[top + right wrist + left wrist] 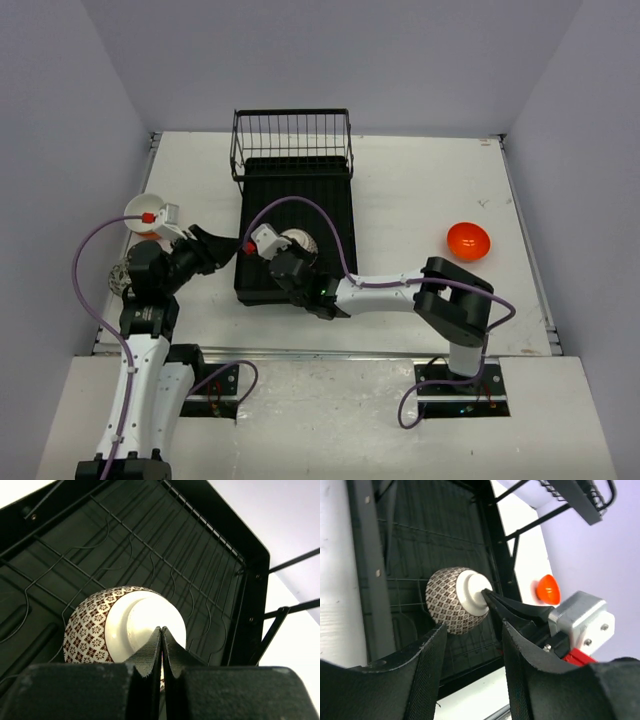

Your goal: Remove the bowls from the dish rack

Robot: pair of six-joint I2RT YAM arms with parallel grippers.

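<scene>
The black dish rack (pixel 296 190) lies mid-table with its wire basket (pixel 292 140) at the far end. A brown-and-white patterned bowl (pixel 301 244) lies tipped on the rack's floor, its white foot facing up. My right gripper (pixel 283 250) is shut, and its fingertips touch the bowl's white foot (pixel 145 625). The right wrist view shows the tips (pixel 161 630) pressed together in front of the foot. My left gripper (pixel 222 243) is open and empty at the rack's near left edge. In the left wrist view the bowl (pixel 451 607) lies beyond its fingers (pixel 432 650).
An orange bowl (pixel 468 241) sits on the table to the right, also seen in the left wrist view (pixel 547 589). A white bowl (pixel 144 211) stands at the left edge. Another patterned bowl (pixel 119 279) lies by the left arm.
</scene>
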